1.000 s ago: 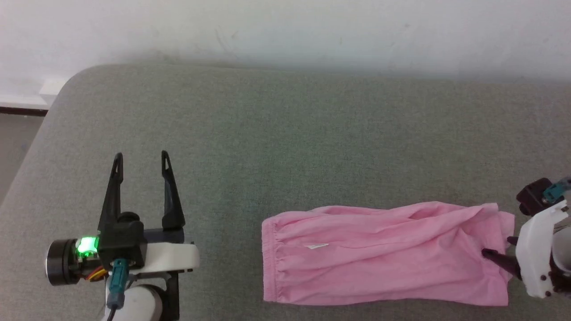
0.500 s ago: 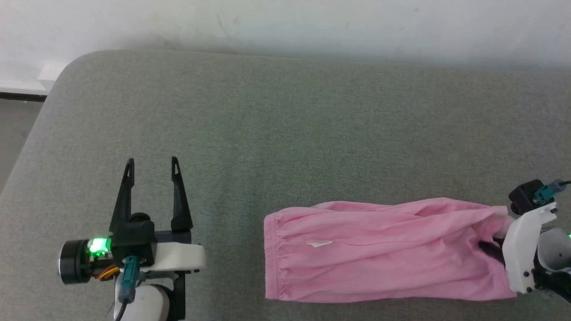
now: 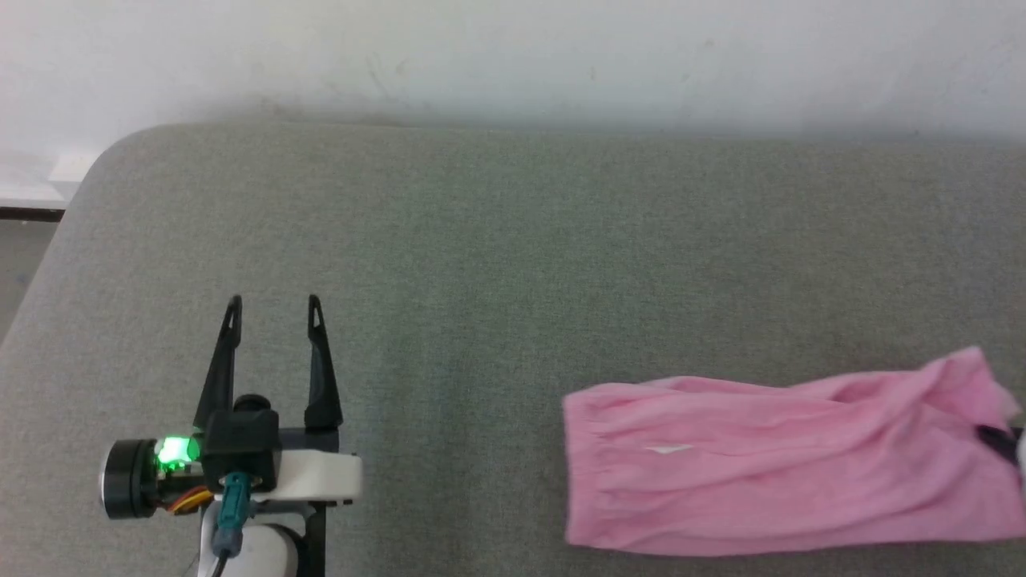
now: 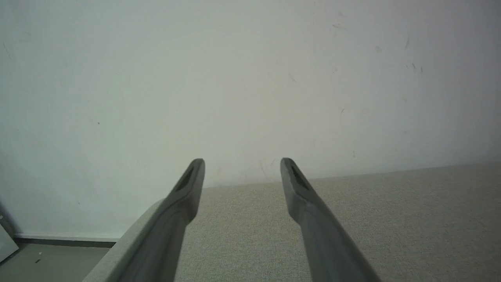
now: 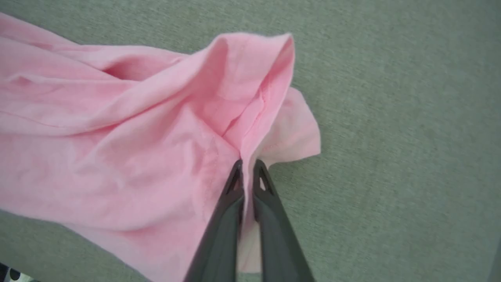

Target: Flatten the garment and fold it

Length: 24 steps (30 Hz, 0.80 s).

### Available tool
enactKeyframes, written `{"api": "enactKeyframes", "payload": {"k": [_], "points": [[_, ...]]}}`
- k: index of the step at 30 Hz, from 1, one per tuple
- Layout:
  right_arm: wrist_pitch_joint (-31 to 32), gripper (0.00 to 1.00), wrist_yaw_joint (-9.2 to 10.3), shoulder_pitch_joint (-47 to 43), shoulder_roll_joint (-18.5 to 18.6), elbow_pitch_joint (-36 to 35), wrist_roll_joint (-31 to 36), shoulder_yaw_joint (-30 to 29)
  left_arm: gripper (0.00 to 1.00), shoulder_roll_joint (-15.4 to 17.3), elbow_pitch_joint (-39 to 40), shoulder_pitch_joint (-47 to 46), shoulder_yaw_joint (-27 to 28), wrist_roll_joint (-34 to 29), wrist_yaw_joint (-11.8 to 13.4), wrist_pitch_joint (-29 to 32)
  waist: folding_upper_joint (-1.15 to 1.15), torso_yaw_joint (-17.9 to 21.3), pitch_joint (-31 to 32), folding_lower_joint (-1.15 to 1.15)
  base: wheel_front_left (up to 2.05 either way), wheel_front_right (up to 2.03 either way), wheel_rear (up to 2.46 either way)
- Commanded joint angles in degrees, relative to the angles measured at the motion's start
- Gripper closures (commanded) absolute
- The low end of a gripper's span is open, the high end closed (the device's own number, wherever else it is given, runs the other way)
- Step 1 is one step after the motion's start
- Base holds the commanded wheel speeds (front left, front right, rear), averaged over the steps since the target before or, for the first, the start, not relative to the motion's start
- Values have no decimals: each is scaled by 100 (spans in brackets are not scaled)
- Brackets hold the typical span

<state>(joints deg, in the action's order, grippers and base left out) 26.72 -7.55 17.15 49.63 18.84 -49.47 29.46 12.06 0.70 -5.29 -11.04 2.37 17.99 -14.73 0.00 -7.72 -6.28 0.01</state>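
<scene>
The right gripper has its two fingers pressed almost together, pinching a seamed hem fold at the right end of the garment. The left gripper stands spread and holds nothing. Its fingers are over the grey cushion and point toward the wall. The garment lies stretched lengthwise on the near right part of the cushion, with the waistband toward the left gripper and the white label facing up. Compared with half a second ago, the garment has slid to the robot's right. The gap between the waistband and the left gripper is wider.
</scene>
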Motion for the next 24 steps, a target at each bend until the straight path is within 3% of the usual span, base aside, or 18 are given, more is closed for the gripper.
{"api": "enactKeyframes", "payload": {"k": [1, 7, 14, 20, 24], "points": [[40, 100, 6, -234, 214, -58, -43, -174, 0, -39, 0, 119, 43, -51, -63, -27, 0, 30, 32, -1, 0, 0, 0], [200, 100, 6, -609, 579, -787, -52, -517, 0, -58, -44, 197, 50, -103, -166, -27, 0, 68, 51, -1, 0, 0, 0], [665, 100, 6, -830, 566, -2398, -110, -510, 0, -84, -69, 197, 28, -154, -216, -27, 0, 26, 63, -1, 0, 0, 0], [1118, 100, 6, -515, 70, -3535, 37, -78, 0, -135, -99, 115, -12, -178, -239, -27, 0, -81, -2, -1, 0, 0, 0], [1275, 100, 6, -26, -453, -3606, 161, 456, 0, -181, -93, 34, -53, -186, -257, -27, 0, -173, -86, -1, 0, 0, 0]]}}
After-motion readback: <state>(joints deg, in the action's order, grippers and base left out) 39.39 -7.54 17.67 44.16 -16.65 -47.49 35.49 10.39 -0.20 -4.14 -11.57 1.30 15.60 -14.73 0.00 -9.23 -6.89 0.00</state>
